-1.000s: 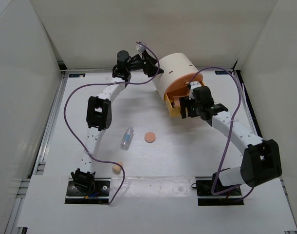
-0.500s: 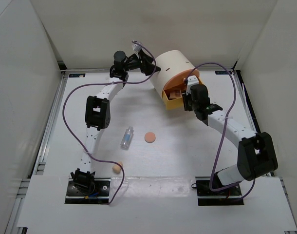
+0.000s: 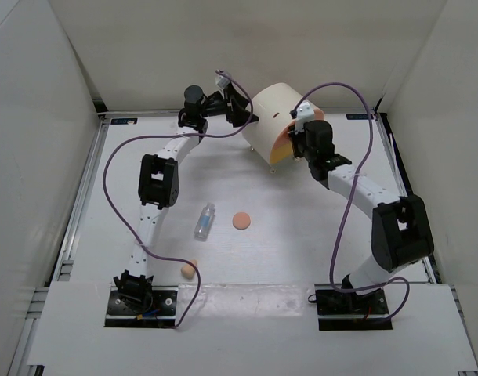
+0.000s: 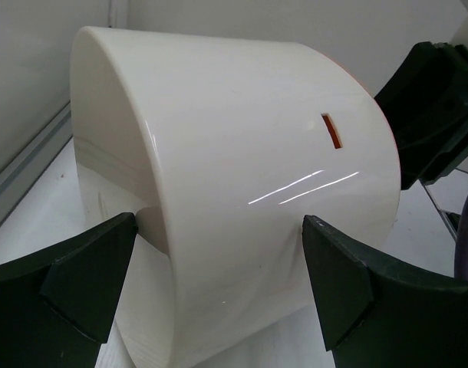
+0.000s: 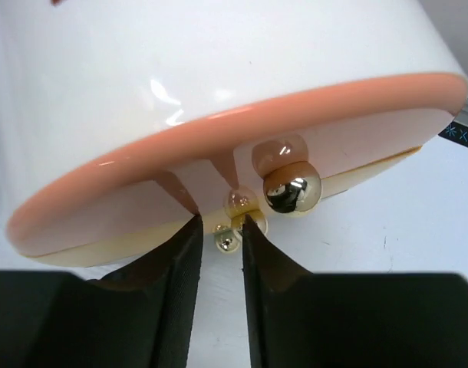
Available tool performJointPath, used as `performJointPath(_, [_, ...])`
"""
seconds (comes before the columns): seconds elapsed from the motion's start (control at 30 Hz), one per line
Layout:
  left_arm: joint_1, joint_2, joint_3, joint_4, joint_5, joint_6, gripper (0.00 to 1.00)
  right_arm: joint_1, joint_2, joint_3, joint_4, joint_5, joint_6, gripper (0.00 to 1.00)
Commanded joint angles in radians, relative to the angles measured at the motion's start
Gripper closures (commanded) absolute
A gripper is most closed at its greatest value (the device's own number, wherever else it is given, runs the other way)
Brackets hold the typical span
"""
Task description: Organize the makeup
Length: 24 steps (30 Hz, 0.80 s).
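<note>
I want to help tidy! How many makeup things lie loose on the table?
3: a clear bottle mid-table, a round peach puff right of it, a beige egg sponge by the left arm's base. More may hide inside the cream cylinder box.

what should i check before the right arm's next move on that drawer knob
1. Right gripper centred on the small gold knob: not ok, the knob is not between its fingers.
2. Firm grip on that knob: not ok.
3. Left gripper open, astride the cream box: ok.
4. Bottle, puff and sponge put away: not ok, all loose on the table.
5. Drawer fully shut: cannot tell.
</note>
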Motion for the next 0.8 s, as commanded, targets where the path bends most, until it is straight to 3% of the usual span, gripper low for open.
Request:
performJointPath(0.0, [-0.045, 0.001, -0.013, 0.015, 0.121, -0.055, 0.02, -0.004, 0.028, 0.051, 0.153, -0.054, 0.007, 0.67])
performJointPath(0.17, [-0.037, 0.004, -0.016, 0.022, 0.118, -0.069, 0.02, -0.002, 0.007, 0.029, 0.162, -0.042, 0.026, 0.58])
performJointPath(0.27, [-0.017, 0.001, -0.017, 0.011, 0.078, -0.086, 0.02, -0.01, -0.067, -0.013, 0.144, -0.012, 0.029, 0.48])
performJointPath(0.37, [0.024, -0.002, -0.022, 0.005, 0.062, -0.107, 0.02, -0.047, -0.156, -0.046, 0.043, -0.07, -0.002, 0.44])
performJointPath(0.47, [0.069, -0.012, -0.034, 0.04, 0.053, -0.153, 0.02, -0.11, -0.211, -0.09, -0.063, -0.162, -0.034, 0.3])
performJointPath(0.5, [0.076, -0.018, -0.037, 0.04, 0.05, -0.155, 0.02, -0.126, -0.217, -0.112, -0.083, -0.212, -0.034, 0.17])
performJointPath(0.6, [0.109, -0.051, -0.049, 0.01, 0.041, -0.112, 0.02, -0.2, -0.217, -0.156, -0.111, -0.321, -0.007, 0.01])
performJointPath(0.77, [0.156, -0.189, -0.123, -0.24, -0.027, 0.064, 0.02, -0.255, -0.132, -0.173, -0.117, -0.481, -0.022, 0.01])
